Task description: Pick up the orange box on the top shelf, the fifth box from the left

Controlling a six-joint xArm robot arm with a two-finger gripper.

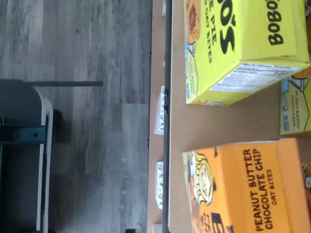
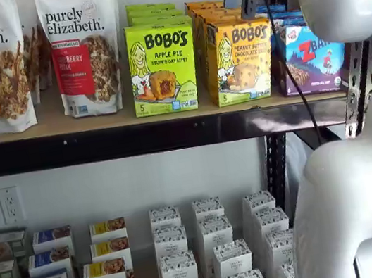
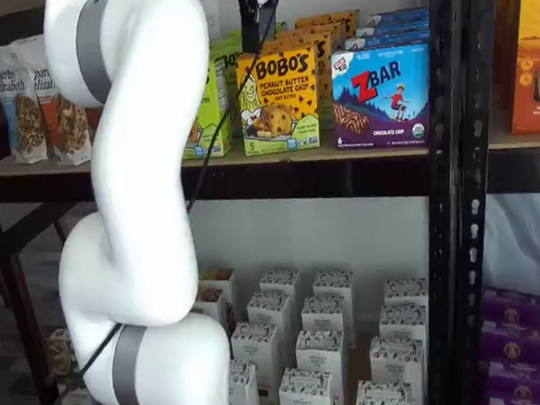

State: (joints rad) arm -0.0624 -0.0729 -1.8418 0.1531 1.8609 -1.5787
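The orange box (image 2: 239,61) stands at the front of the top shelf (image 2: 132,116), with the green box (image 2: 162,67) on one side and the blue box (image 2: 309,54) on the other. In both shelf views it reads "BOBO'S" and "PEANUT BUTTER CHOCOLATE CHIP", with a cartoon lady and an oat bite. The green box says "BOBO'S APPLE PIE", the blue one "ZBAR". Beyond the green box, two bags (image 2: 82,49) say "purely elizabeth."

The wrist view shows the bare tan strip of shelf between the orange box (image 1: 248,187) and the green box (image 1: 240,48), the shelf's black front rail, and the grey floor (image 1: 82,126) past that rail.

The gripper (image 3: 255,21) hangs just above the orange box in a shelf view, near the picture's top. Its black fingers (image 3: 250,25) are seen side-on, so I cannot tell from the pictures how wide they stand. They hold nothing.

More orange boxes stand in a row behind the front one.
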